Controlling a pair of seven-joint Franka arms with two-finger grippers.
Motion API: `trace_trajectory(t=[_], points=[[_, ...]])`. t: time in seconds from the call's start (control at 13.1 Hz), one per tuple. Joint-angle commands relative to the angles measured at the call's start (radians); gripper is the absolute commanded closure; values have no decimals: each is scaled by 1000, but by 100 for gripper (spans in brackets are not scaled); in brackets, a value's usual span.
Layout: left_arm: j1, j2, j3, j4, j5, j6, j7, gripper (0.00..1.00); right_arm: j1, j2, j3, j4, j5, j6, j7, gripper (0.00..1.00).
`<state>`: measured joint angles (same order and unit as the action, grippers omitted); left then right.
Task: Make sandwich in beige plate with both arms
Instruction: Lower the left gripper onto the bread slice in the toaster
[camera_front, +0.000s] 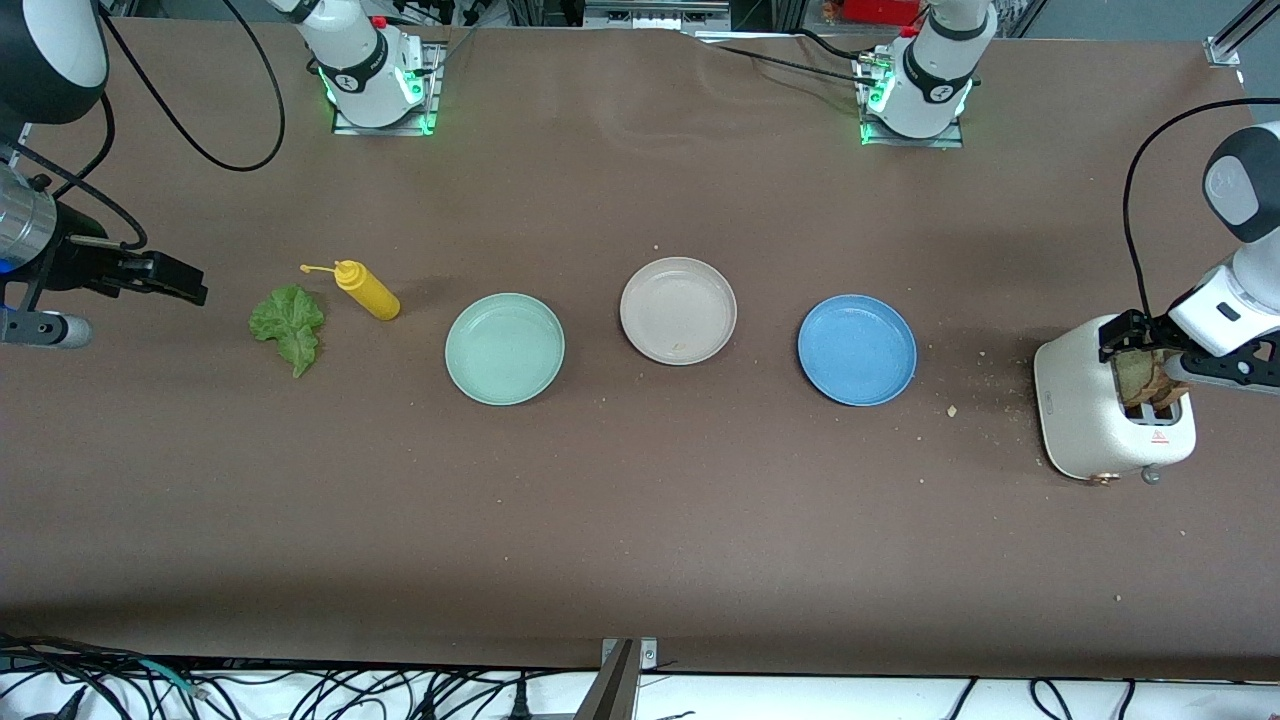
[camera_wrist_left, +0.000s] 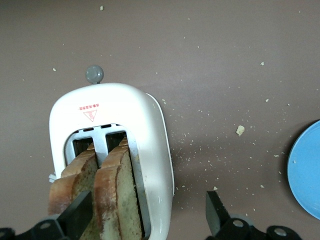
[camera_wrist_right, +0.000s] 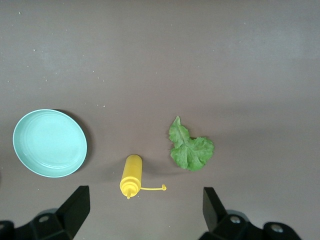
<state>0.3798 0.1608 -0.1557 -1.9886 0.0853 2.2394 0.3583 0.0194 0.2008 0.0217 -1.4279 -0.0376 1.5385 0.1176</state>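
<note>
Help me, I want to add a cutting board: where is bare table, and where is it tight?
Widest free patch: the table strip nearer the front camera than the three plates. Tight spots: between the lettuce leaf, mustard bottle and mint plate, and around the toaster, where the left hand hovers.

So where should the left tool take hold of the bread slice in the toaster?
Grip the bread slice by its top edge, coming straight down from above. Both slices stand upright in the toaster, with only their tops sticking out of the slots. The open left tool is already over them.
</note>
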Motion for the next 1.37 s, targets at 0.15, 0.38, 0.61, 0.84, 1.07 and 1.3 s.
trace_trajectory(t=[0.15, 0.38, 0.61, 0.84, 1.07, 1.3], points=[[47, -18, -13, -45, 30, 25, 13, 0, -4, -7, 4, -9, -16, -1, 10, 0], [48, -3, -11, -45, 28, 23, 13, 56, -4, -7, 4, -9, -16, -3, 10, 0], [82, 2, -10, -32, 30, 11, 14, 100, -10, -7, 4, -16, -16, -3, 4, 0], [100, -4, -10, -15, 30, 6, 63, 100, -12, -7, 4, -16, -16, -3, 2, 0], [117, -18, -18, 26, 30, -39, 77, 100, -12, -7, 4, -16, -16, -5, 2, 0], [107, -18, -56, 187, 28, -267, 76, 100, -12, -7, -3, -16, -16, -5, 1, 0]])
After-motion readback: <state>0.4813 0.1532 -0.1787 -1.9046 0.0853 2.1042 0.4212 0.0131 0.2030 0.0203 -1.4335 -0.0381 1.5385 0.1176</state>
